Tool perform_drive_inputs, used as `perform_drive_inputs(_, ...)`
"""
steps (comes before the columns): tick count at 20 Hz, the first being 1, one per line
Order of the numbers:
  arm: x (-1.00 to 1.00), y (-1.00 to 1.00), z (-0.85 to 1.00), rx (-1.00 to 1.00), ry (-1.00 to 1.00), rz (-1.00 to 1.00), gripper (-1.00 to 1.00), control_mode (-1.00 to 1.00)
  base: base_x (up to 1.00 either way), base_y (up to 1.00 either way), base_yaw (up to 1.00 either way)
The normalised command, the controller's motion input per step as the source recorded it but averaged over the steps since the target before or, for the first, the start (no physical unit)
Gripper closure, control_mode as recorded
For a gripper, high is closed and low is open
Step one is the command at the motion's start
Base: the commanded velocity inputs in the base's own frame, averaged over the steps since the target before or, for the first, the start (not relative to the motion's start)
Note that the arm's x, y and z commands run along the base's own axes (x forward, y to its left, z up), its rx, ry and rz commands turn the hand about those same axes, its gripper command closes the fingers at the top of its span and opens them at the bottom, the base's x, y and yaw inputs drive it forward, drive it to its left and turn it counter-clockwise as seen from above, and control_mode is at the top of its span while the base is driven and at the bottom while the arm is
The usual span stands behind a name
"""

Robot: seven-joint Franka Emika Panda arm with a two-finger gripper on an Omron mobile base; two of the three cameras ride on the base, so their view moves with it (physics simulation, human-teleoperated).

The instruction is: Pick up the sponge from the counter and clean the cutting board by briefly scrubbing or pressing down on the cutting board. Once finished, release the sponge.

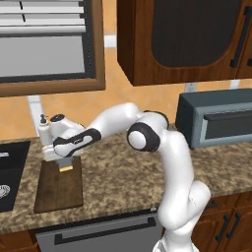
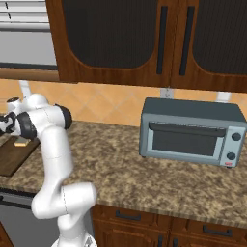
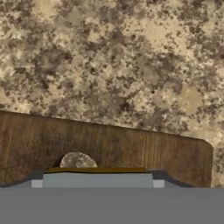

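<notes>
Already the sponge [image 1: 65, 168] is off the counter [image 1: 123, 179] and held in the gripper [image 1: 65, 166], whose jaws are closed on its sides, just over the far end of the cutting board [image 1: 59, 189] near its small hole [image 3: 78, 160]. Whether it presses the wood yet I cannot tell; scrubbing and then letting go look like what is left

Sponge [image 3: 97, 179] mostly masked at hand view bottom; gripper [image 1: 65, 165] fingertips visible; cutting board [image 2: 13, 155] cropped by left edge.
</notes>
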Motion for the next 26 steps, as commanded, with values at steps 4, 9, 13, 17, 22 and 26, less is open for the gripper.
perform_drive_inputs(4, -0.22, -0.95, -0.34, 0.00, -0.02, 0.20, 1.00, -1.00, 0.00, 0.00, 0.00)
perform_drive_inputs(9, -0.31, -0.37, -0.22, 0.11, -0.06, 0.00, 1.00, -1.00, 0.00, 0.00, 0.00)
perform_drive_inputs(13, -0.48, 0.18, -0.23, 0.14, -0.14, -0.01, 1.00, -1.00, 0.00, 0.00, 0.00)
perform_drive_inputs(17, -0.48, 0.51, -0.15, 0.08, -0.10, -0.01, 1.00, -1.00, 0.00, 0.00, 0.00)
perform_drive_inputs(22, -0.37, 0.36, 0.00, 0.00, 0.00, 0.01, 1.00, -1.00, 0.00, 0.00, 0.00)
perform_drive_inputs(26, -0.90, 0.04, 0.00, 0.00, -0.07, 0.01, 1.00, -1.00, 0.00, 0.00, 0.00)
